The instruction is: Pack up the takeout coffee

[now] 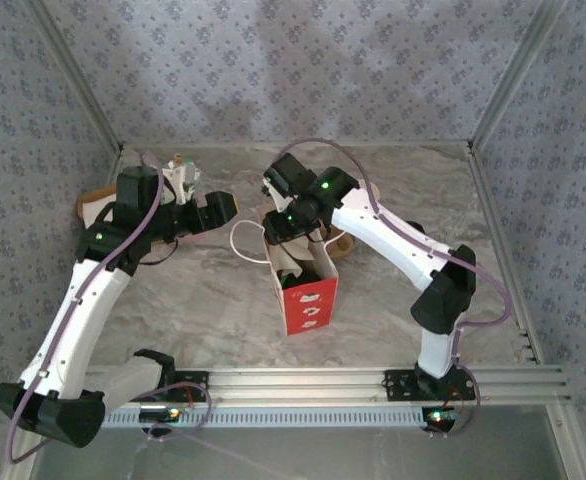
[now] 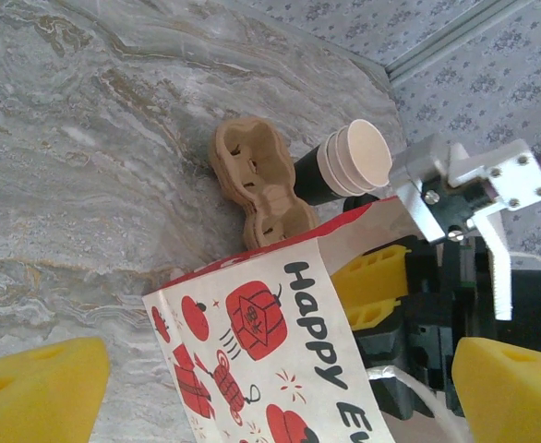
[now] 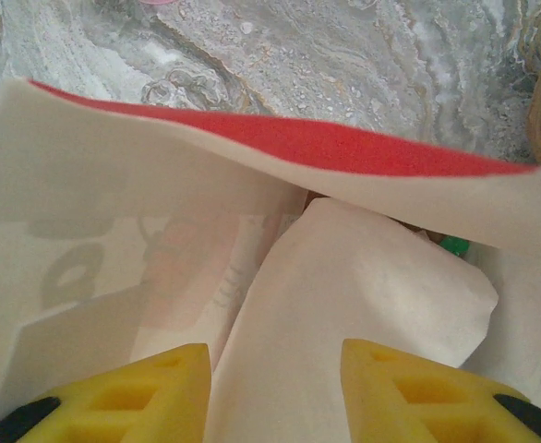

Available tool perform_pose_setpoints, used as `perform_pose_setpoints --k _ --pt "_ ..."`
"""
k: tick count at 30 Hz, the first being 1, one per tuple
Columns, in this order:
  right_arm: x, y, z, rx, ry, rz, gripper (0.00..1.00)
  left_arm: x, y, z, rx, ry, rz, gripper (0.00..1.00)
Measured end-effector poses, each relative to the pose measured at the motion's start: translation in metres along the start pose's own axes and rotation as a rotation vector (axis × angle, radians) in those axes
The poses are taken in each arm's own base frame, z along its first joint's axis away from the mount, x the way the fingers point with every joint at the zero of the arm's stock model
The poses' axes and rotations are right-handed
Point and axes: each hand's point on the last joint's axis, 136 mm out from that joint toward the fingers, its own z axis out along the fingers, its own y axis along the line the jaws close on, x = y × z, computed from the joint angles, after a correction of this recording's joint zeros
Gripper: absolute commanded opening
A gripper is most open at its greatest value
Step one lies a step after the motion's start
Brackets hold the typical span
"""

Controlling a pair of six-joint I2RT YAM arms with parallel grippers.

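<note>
Red paper bag (image 1: 310,300) stands upright mid-table, and the right gripper (image 3: 275,383) hangs in its mouth, yellow fingers part-way apart, gripping nothing. A dark shape low inside the bag looks greenish — mostly hidden. The left gripper (image 2: 275,388) is spread wide beside the bag, empty.

Two robot arms, the left arm (image 1: 73,310) and the right arm (image 1: 398,245), share one marble-patterned table (image 1: 173,300) with one red paper bag (image 1: 309,302), one brown cardboard cup carrier (image 2: 257,180) and one nested stack of paper cups (image 2: 352,159), its exact number unclear.
</note>
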Motion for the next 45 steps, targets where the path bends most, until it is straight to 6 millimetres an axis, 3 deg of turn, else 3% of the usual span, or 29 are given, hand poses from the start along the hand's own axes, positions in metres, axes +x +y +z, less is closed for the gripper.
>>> perform_pose_setpoints --k 14,22,27,36,40,45 --pt "0.003 0.003 -0.01 0.003 -0.013 -0.013 0.32 0.002 0.001 -0.002 0.001 -0.002 0.001 0.95" --pt "0.001 0.005 -0.019 -0.003 -0.034 -0.02 0.49 -0.001 -0.003 -0.015 -0.001 -0.048 0.002 0.95" --pt "-0.013 0.012 -0.062 -0.033 -0.144 -0.041 0.62 -0.006 -0.007 -0.037 -0.006 -0.128 0.007 0.92" --pt "-0.019 0.016 -0.156 -0.094 -0.384 -0.067 0.69 -0.006 -0.005 -0.077 -0.035 -0.278 0.009 0.89" --pt "-0.013 0.004 -0.184 -0.078 -0.467 -0.054 0.71 0.003 0.001 -0.083 -0.053 -0.281 -0.006 0.85" --pt "0.005 -0.03 -0.203 -0.022 -0.53 0.001 0.71 0.019 0.014 -0.076 -0.073 -0.235 -0.04 0.73"
